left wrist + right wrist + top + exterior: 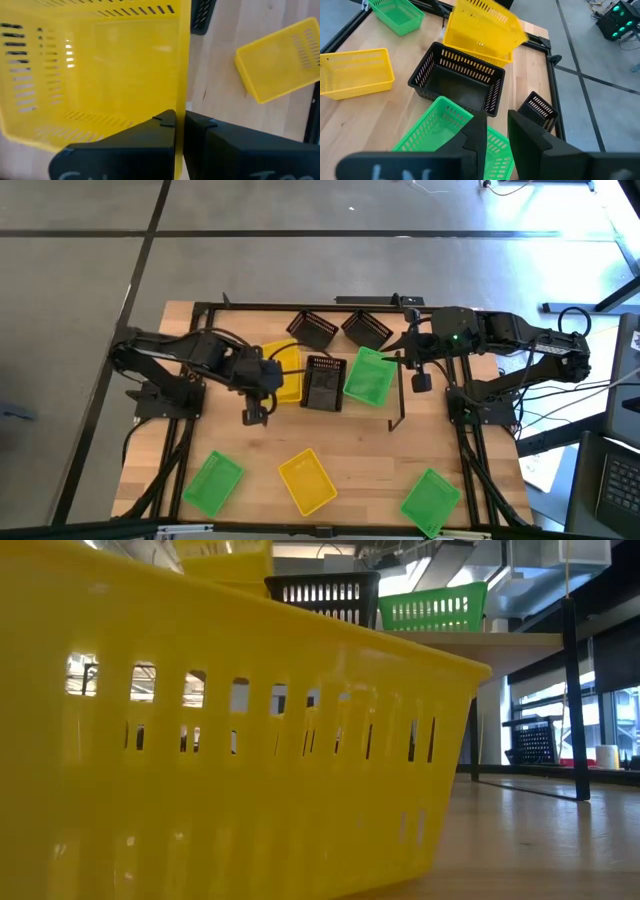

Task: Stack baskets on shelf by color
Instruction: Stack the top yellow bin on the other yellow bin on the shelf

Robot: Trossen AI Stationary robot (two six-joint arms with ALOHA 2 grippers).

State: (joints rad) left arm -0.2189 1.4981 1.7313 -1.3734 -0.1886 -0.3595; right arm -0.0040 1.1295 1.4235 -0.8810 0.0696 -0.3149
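- We saw the left gripper over the shelf's left part, its jaws clamped on the rim of a yellow basket; in the left wrist view the yellow wall ran between the two dark fingers.
- The right gripper hung just beside the right edge of the green basket on the shelf. Its fingers stood a little apart above that basket's rim, and we could not tell whether they gripped it.
- A black basket sat between the yellow and green ones on the shelf.
- Two more black baskets lay behind the shelf.
- At the table's front edge lay a green basket, a second yellow basket and another green one, well apart.
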